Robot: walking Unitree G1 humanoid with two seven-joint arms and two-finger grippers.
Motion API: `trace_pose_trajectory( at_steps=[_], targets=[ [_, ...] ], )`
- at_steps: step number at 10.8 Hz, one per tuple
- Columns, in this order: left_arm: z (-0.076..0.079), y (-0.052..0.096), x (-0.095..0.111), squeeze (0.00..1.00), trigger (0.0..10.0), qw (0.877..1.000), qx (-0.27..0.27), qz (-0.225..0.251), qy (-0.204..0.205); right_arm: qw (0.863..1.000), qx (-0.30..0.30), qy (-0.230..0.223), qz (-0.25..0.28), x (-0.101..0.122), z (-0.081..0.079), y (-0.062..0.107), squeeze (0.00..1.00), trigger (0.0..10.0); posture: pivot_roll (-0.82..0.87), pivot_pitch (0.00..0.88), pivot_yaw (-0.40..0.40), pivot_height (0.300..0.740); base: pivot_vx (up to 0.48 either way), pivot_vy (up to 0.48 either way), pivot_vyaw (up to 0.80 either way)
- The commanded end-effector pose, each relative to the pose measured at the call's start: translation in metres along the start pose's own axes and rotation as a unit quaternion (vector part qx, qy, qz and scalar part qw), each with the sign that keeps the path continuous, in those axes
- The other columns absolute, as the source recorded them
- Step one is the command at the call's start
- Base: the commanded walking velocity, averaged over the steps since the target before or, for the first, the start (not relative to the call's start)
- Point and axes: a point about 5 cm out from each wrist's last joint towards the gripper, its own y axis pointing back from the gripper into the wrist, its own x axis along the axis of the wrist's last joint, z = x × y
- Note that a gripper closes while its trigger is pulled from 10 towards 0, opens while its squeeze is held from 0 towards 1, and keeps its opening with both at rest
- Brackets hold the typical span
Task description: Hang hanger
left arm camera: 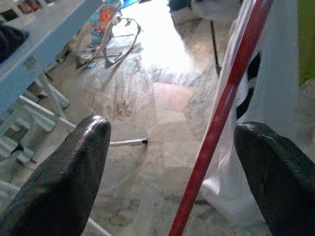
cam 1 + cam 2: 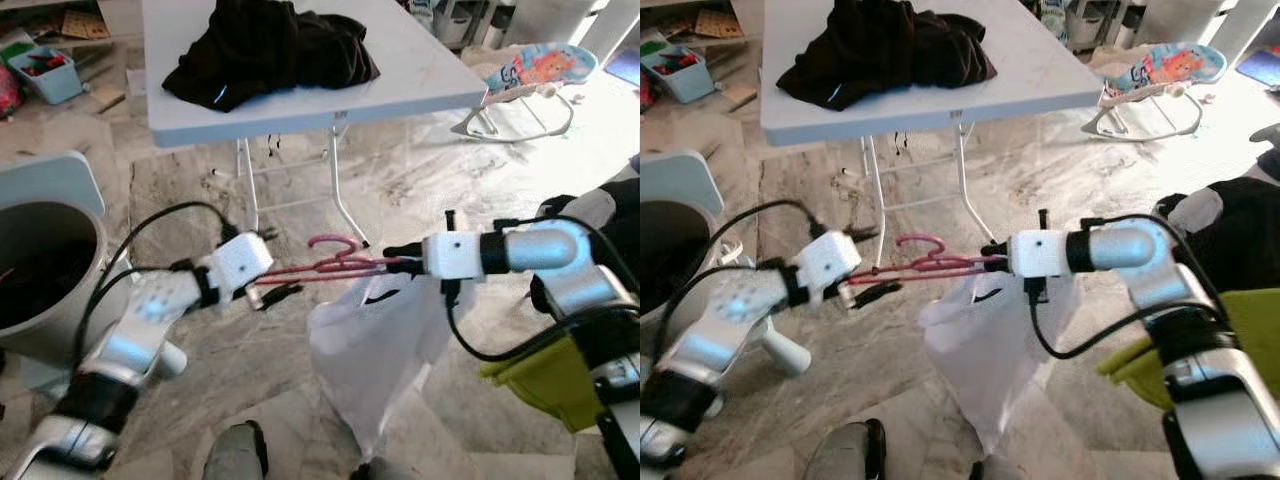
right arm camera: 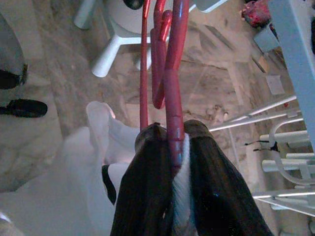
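A pink-red hanger (image 2: 330, 264) lies level in the air between my two grippers, hook (image 2: 335, 242) upward. A white garment (image 2: 375, 340) with a black mark hangs from its right half. My right gripper (image 2: 398, 262) is shut on the hanger's right end; the right wrist view shows the fingers (image 3: 147, 196) pinching the hanger (image 3: 170, 59) together with white cloth. My left gripper (image 2: 272, 270) is at the hanger's left end and open; the left wrist view shows its fingers (image 1: 64, 187) wide apart with the red bar (image 1: 221, 113) passing between them untouched.
A white folding table (image 2: 420, 70) with a pile of black clothes (image 2: 270, 45) stands ahead. A grey round bin (image 2: 50, 200) is at my left, a baby bouncer (image 2: 530, 80) at the far right, and a yellow-green object (image 2: 540, 385) by my right arm. The floor is marble tile.
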Motion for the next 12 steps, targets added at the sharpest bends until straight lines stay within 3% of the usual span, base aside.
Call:
trace_pose_trajectory(
  at_steps=[1, 2, 4, 5, 6, 9, 12],
  targets=[
    [0.001, -0.006, 0.006, 1.0, 10.0, 1.0, -0.015, 0.012, 0.001, 0.999, -0.019, 0.028, 0.002, 0.005, 0.012, 0.002, 0.0, 10.0, -0.03, 0.075, -0.049, 0.74, 0.0, 0.0, 0.0],
    [0.001, -0.01, 0.013, 1.0, 10.0, 0.999, -0.023, 0.03, 0.009, 0.999, -0.019, 0.034, -0.003, 0.004, 0.013, 0.0, 0.0, 10.0, -0.03, 0.074, -0.048, 0.74, 0.0, 0.0, 0.0],
    [0.001, -0.009, 0.004, 1.0, 10.0, 1.0, -0.027, 0.007, -0.006, 0.999, -0.025, 0.03, 0.006, 0.004, 0.014, -0.002, 0.0, 10.0, -0.02, 0.076, -0.048, 0.74, 0.0, 0.0, 0.0],
    [0.004, -0.005, -0.008, 0.0, 10.0, 0.999, -0.05, -0.013, 0.016, 0.999, -0.025, 0.034, 0.01, 0.004, 0.014, -0.002, 0.0, 10.0, -0.02, 0.076, -0.048, 0.74, 0.0, 0.0, 0.0],
    [0.007, -0.001, -0.016, 0.0, 0.0, 0.996, -0.08, -0.029, 0.029, 0.999, -0.025, 0.036, 0.014, 0.004, 0.016, 0.0, 0.0, 10.0, -0.02, 0.076, -0.048, 0.74, 0.0, 0.0, 0.0],
    [0.003, -0.001, -0.024, 0.0, 0.0, 0.993, -0.106, -0.05, 0.024, 0.999, -0.023, 0.039, 0.015, 0.004, 0.015, 0.003, 0.0, 10.0, -0.03, 0.078, -0.049, 0.74, 0.0, 0.0, 0.0],
    [-0.015, -0.001, -0.017, 0.0, 0.0, 0.995, -0.093, -0.046, 0.009, 0.999, -0.006, 0.039, 0.013, 0.002, 0.01, -0.001, 0.0, 10.0, -0.03, 0.078, -0.051, 0.74, 0.0, 0.0, 0.0]
  ],
)
